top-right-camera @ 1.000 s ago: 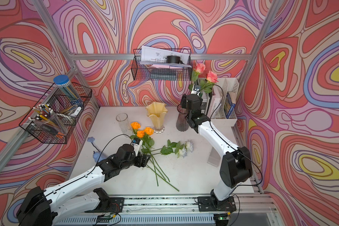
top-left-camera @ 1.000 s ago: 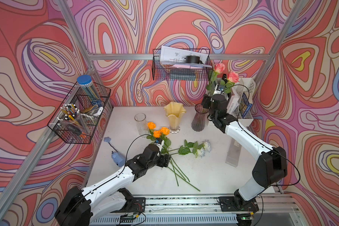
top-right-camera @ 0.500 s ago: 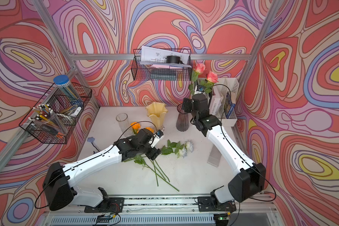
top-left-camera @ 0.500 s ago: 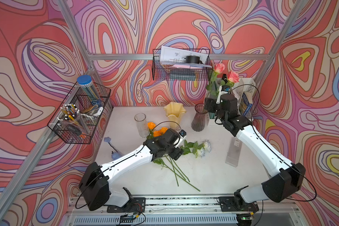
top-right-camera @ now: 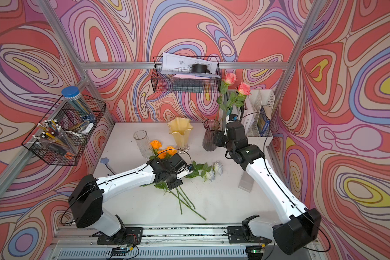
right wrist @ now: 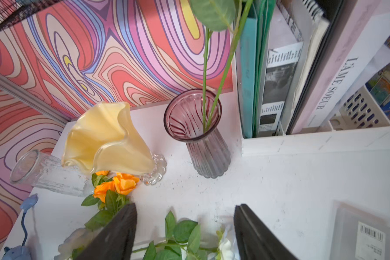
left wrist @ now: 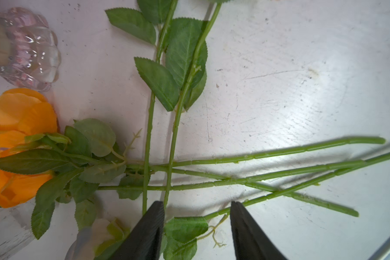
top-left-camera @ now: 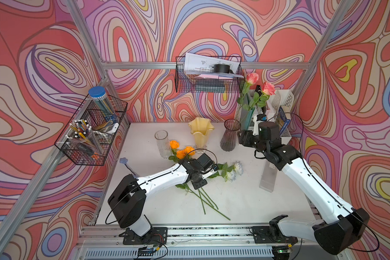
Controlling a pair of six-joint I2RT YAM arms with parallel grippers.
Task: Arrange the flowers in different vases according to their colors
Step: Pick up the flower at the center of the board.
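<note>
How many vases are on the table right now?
3, in a row at the back: clear vase, then yellow vase, then purple vase holding two pink roses. None seems hidden.

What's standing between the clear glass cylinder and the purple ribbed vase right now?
The creamy yellow ruffled vase stands between the clear cylinder and the purple vase; both top views show it, with nothing in it.

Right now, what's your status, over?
Left gripper open, low over crossed stems. Right gripper open, empty. Pink roses in purple vase; orange roses, white roses on table.
</note>
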